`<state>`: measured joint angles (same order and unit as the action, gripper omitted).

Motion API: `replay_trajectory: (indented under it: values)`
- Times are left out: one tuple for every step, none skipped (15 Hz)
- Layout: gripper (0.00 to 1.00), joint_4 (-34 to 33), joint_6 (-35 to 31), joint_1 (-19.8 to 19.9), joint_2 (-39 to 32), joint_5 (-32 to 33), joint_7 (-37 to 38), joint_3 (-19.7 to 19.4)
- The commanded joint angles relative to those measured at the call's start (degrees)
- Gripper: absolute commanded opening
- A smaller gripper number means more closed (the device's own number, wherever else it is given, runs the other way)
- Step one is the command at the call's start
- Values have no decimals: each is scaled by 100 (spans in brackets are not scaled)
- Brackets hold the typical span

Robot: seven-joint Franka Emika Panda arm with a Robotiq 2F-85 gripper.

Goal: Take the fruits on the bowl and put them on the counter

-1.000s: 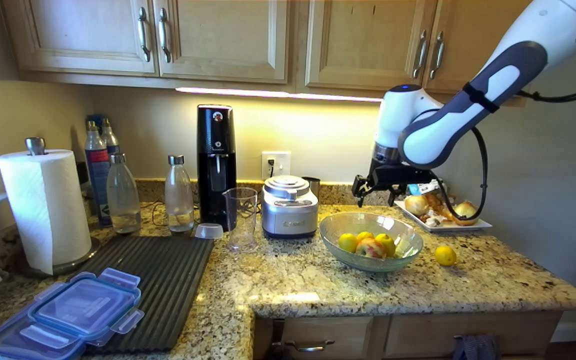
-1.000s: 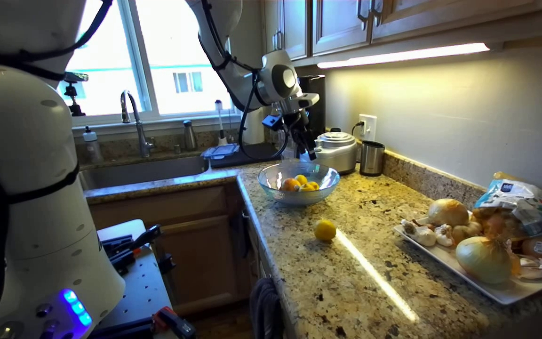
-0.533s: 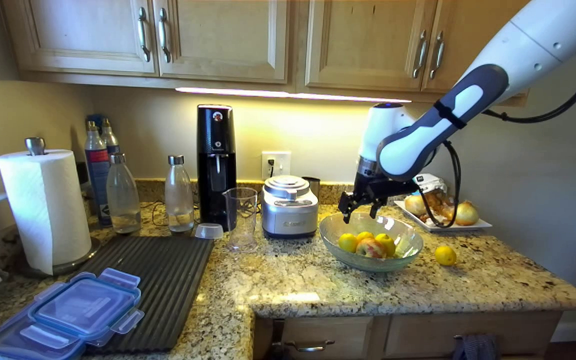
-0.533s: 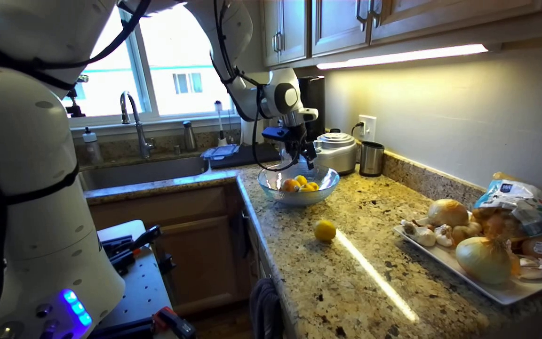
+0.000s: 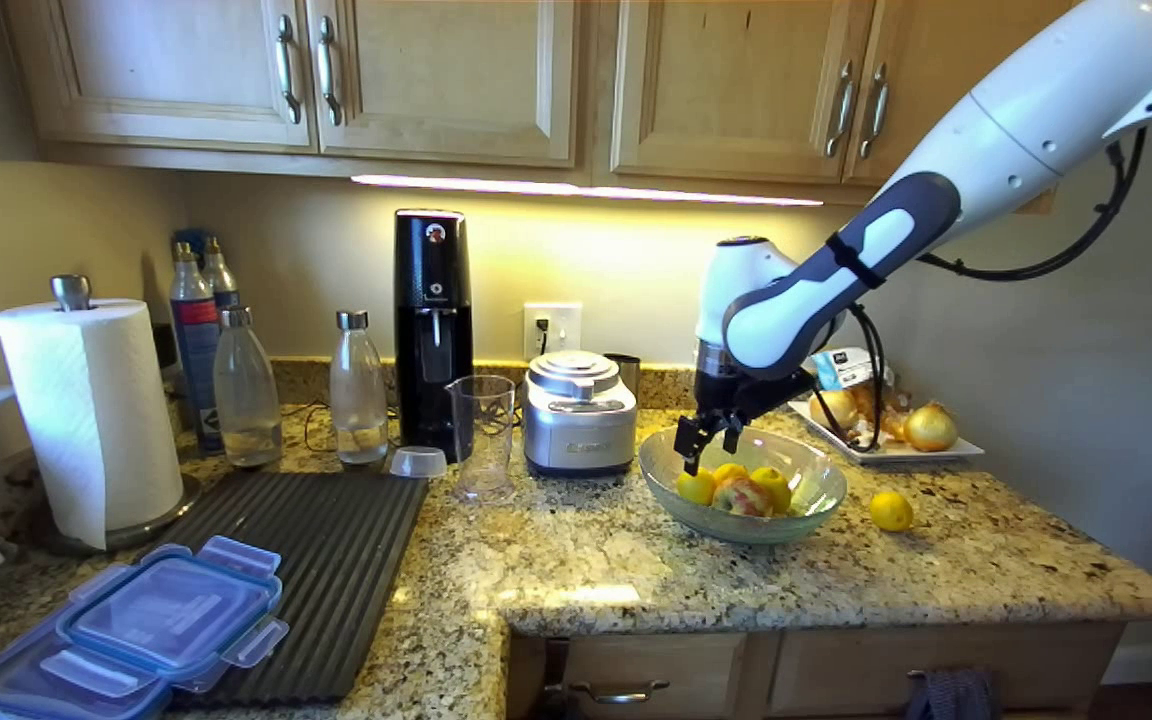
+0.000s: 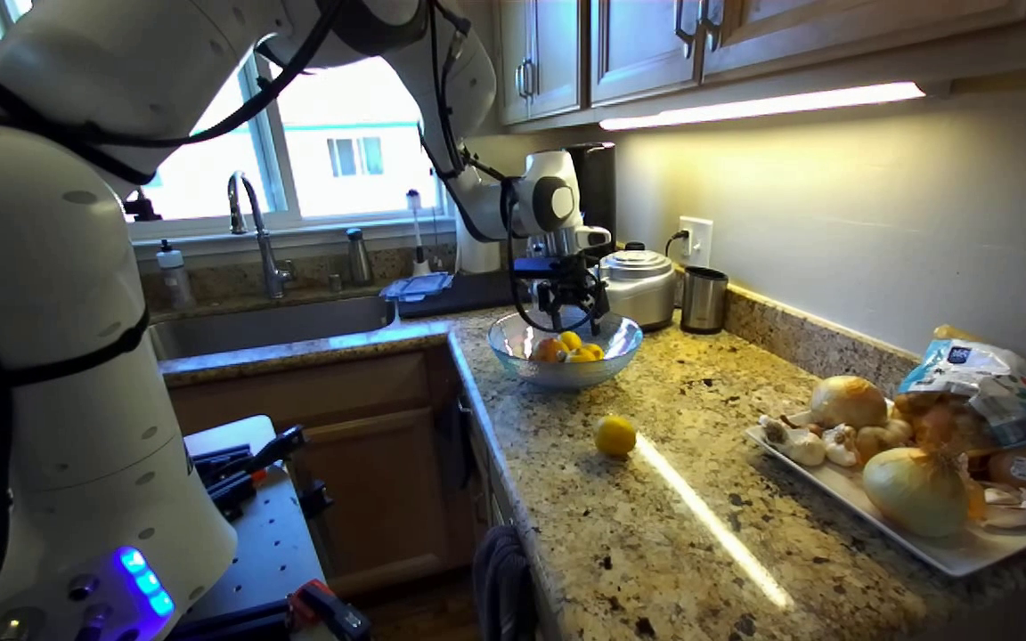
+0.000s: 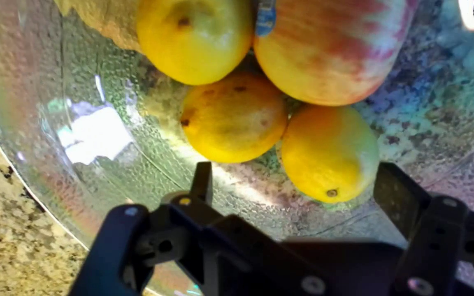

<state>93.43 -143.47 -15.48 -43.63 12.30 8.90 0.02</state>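
One glass bowl (image 5: 816,480) holds three yellow fruits (image 7: 235,119), at ten, eight and five o'clock of the group in the wrist view, and one apple (image 7: 331,53) at two. From the bowl in an exterior view, one loose yellow fruit (image 5: 891,511) sits at three o'clock, making four. Between two and three: one white plate (image 5: 966,450) with two onions (image 5: 930,427) and at least two garlic heads (image 6: 802,445), though clutter makes that last count unsure. Between nine and ten: one silver appliance (image 5: 580,440), one black machine (image 5: 434,340), one pitcher (image 5: 483,440), two clear bottles (image 5: 359,400), two blue bottles (image 5: 198,370). Near nine: one paper roll (image 5: 91,420). Between eight and nine: one ribbed mat (image 5: 366,560), two plastic lids (image 5: 171,605).
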Motion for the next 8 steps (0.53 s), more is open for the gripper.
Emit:
replay_trajectory:
  values:
    - [100, -497, 418, 122, -330, 5, -732, 187]
    - [100, -596, 474, 128, -401, -10, -865, 219]
    - [100, -682, 520, 117, -472, -3, -958, 227]
    - [100, -770, 589, 112, -527, -12, -1039, 247]
    - [100, -841, 624, 121, -586, -27, -1124, 278]
    - [100, -909, 664, 122, -631, -37, -1178, 293]
    - [100, -961, 717, 129, -674, -62, -1211, 318]
    - [100, -989, 761, 136, -691, -77, -1256, 346]
